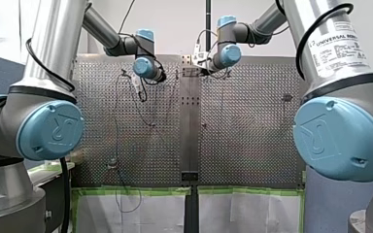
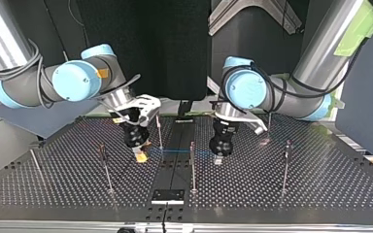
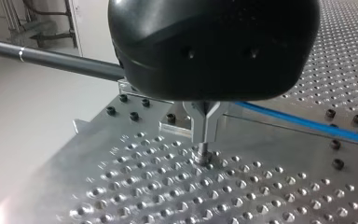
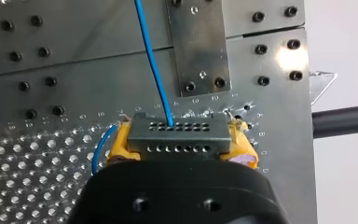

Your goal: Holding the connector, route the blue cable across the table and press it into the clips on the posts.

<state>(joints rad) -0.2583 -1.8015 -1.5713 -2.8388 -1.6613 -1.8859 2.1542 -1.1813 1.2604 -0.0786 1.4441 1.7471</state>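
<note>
Right wrist view: my right pincer (image 4: 182, 147) squeezes the grey connector (image 4: 177, 133) between its yellow pads (image 4: 121, 147), and the blue cable (image 4: 151, 60) runs ahead from it. Left wrist view: my left pincer (image 3: 203, 151) is pinched closed, cable just beside it, its near end hidden. Top view: cable faint between both pincers.

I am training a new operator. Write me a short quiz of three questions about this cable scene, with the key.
1. True or false: my right claw grips the connector.
2. Where does the blue cable enter the connector? A. a hole in the row farther from the claw; B. a hole in the row nearer the claw; C. the connector's side.
3. Fill in: the pads of my right claw are ____.
Key: 1 true; 2 A; 3 yellow.
</note>
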